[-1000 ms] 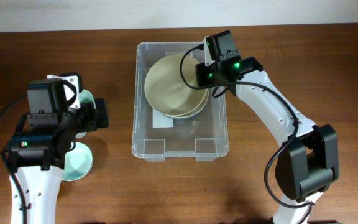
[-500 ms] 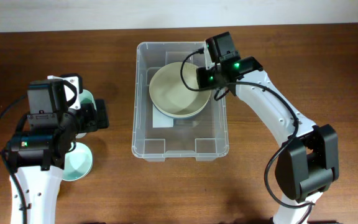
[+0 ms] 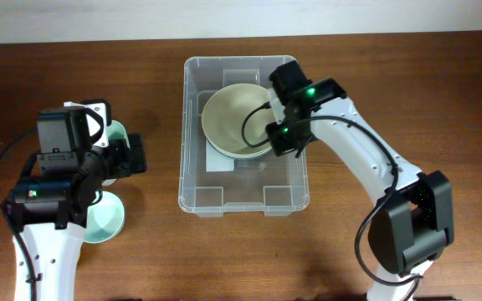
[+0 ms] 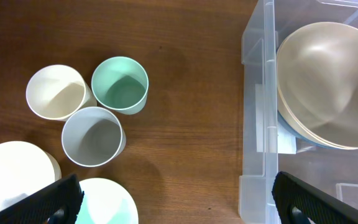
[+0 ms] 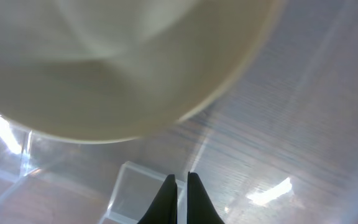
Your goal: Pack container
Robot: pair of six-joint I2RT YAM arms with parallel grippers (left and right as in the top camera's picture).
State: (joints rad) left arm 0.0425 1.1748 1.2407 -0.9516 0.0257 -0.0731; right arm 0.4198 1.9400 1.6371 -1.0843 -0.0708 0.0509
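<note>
The container (image 3: 192, 180) is a large clear bin in the middle of the table, with a white label (image 3: 220, 160) on its floor. A beige bowl (image 3: 239, 119) lies inside its far half, nested on another bowl's rim (image 4: 319, 135). My right gripper (image 3: 284, 140) hangs inside the bin just right of the bowl. Its fingers (image 5: 180, 198) are shut with nothing between them, pointing at the clear floor, and the bowl (image 5: 104, 62) fills the view above them. My left gripper (image 4: 179, 202) stands wide open over bare wood, between a mint bowl (image 4: 107, 202) and the container's wall (image 4: 257, 124).
Left of the bin stand a cream cup (image 4: 56, 92), a mint cup (image 4: 120, 85) and a grey cup (image 4: 93, 135). A cream bowl (image 4: 11, 171) sits at the lower left. The left arm (image 3: 61, 171) covers most of these from overhead.
The beige bowl, tilted on edge a second ago, has dropped flat into the bin. My right gripper let go, moved toward the near side and shut empty. The left arm stayed still.
</note>
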